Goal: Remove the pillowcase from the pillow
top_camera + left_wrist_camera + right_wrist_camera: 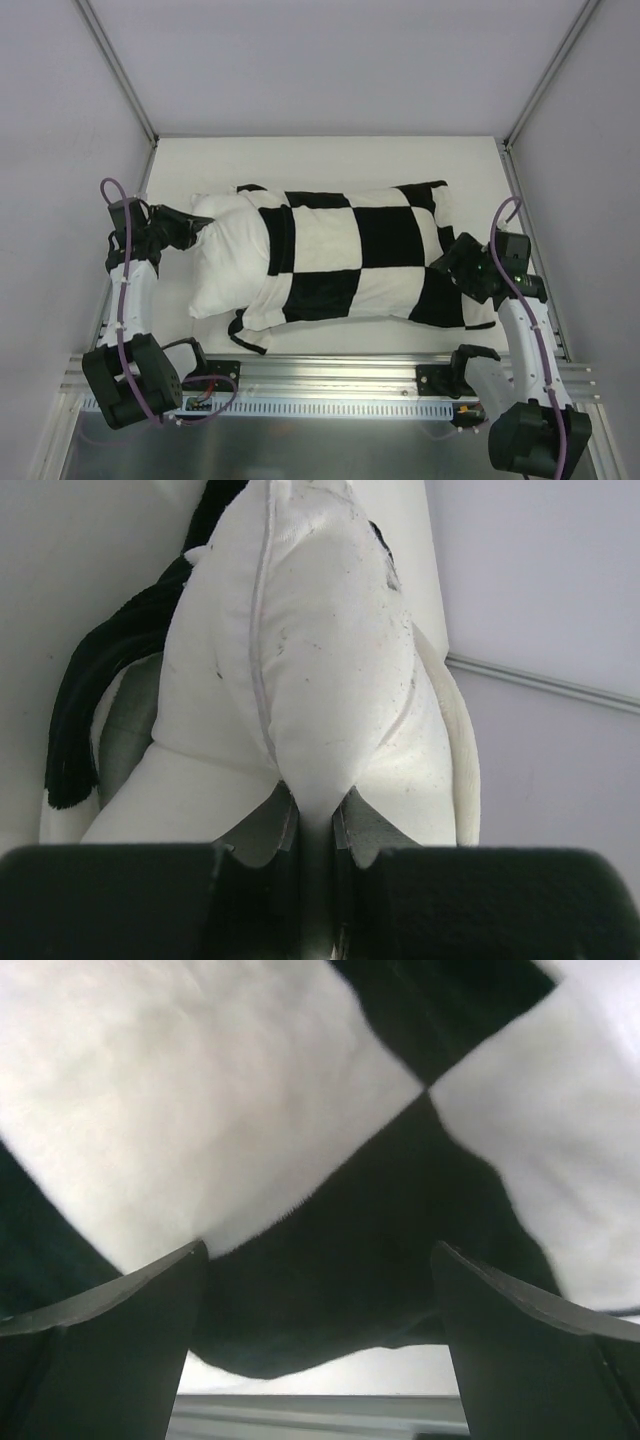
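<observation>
The plain white pillow (228,262) lies across the table, its left end bare. The black and cream checkered pillowcase (365,255) covers the rest of it, out to the right end. My left gripper (203,228) is shut on the pillow's far left corner. In the left wrist view, white fabric of the pillow (310,660) is pinched in my left gripper (318,825), and the pillowcase's black edge (90,710) hangs at the left. My right gripper (456,262) stands open at the pillowcase's right end. In the right wrist view, the pillowcase (330,1210) bulges between the spread fingers (120,1330) of my right gripper (318,1265).
White walls close in the white table (330,160) on three sides, with slanted metal posts (120,70) at the back corners. A metal rail (330,385) runs along the near edge between the two arm bases. Purple cables loop beside each arm.
</observation>
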Robot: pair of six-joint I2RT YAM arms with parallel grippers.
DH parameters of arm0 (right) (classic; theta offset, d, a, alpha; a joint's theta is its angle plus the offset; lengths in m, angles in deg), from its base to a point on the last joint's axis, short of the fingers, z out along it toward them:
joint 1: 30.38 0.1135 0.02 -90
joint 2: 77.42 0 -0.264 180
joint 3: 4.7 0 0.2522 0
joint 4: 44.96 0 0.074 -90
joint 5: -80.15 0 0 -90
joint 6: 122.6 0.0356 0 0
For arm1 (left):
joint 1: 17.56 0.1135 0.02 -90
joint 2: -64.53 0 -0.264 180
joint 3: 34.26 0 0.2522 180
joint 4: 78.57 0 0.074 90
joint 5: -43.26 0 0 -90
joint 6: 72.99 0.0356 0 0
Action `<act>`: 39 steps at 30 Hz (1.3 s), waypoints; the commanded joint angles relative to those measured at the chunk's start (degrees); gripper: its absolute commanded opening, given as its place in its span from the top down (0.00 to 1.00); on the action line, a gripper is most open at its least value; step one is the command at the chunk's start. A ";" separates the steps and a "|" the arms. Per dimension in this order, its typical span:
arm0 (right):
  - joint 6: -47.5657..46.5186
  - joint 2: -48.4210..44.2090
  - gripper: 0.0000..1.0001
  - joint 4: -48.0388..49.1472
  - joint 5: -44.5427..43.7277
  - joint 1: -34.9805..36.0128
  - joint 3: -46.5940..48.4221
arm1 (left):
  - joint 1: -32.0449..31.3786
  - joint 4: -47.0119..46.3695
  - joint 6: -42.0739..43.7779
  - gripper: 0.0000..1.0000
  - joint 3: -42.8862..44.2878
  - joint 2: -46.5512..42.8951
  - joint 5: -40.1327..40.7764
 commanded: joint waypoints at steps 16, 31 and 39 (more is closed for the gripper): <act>7.23 -3.77 0.99 7.19 -2.31 -4.45 -6.44 | 4.88 0.74 3.58 1.00 5.00 1.28 -2.48; 3.97 -3.34 0.99 4.37 -6.62 -11.66 1.81 | 13.76 3.73 4.64 1.00 10.01 0.49 -5.82; 2.83 -3.60 0.99 2.96 -9.00 -12.72 8.14 | 16.66 4.61 4.11 1.00 12.21 -0.56 -6.97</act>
